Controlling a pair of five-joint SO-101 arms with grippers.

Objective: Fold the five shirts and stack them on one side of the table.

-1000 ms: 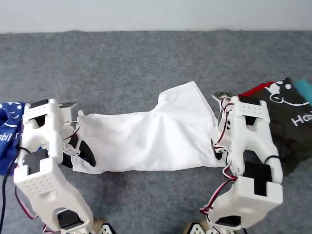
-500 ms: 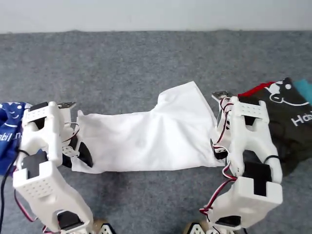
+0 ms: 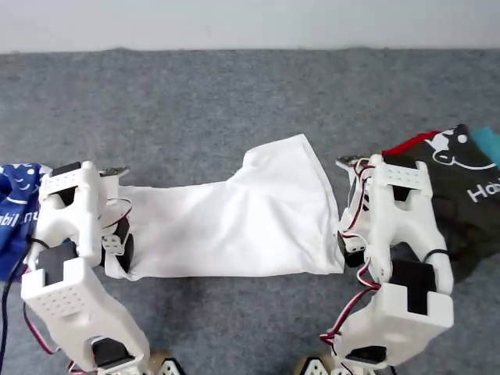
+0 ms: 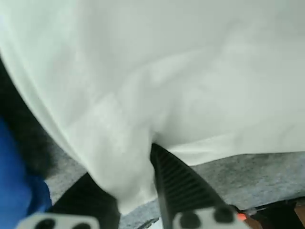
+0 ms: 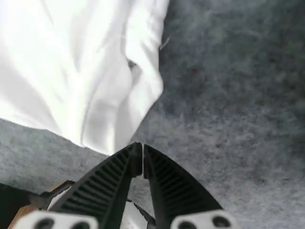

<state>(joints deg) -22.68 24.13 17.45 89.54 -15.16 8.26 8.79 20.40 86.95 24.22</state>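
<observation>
A white shirt (image 3: 234,223) lies spread on the grey carpeted table (image 3: 234,101) between my two arms, with one corner raised toward the back. My left gripper (image 3: 117,248) is at the shirt's left edge and is shut on a fold of it; in the left wrist view the white shirt (image 4: 157,86) runs between the black fingers (image 4: 178,186) of my left gripper (image 4: 131,176). My right gripper (image 3: 344,244) sits at the shirt's right front corner. In the right wrist view my right gripper (image 5: 142,149) is shut, and the white shirt (image 5: 86,76) ends just past its tips.
A blue shirt (image 3: 16,207) lies bunched at the table's left edge, behind the left arm. A black shirt (image 3: 461,199) with white print, plus red (image 3: 410,143) and teal (image 3: 486,141) cloth, lies at the right edge. The back quarter of the table is bare carpet.
The white shirt has slid a little to the left, drawn by the left gripper. Its raised corner and right edge moved left too. The right arm has barely moved.
</observation>
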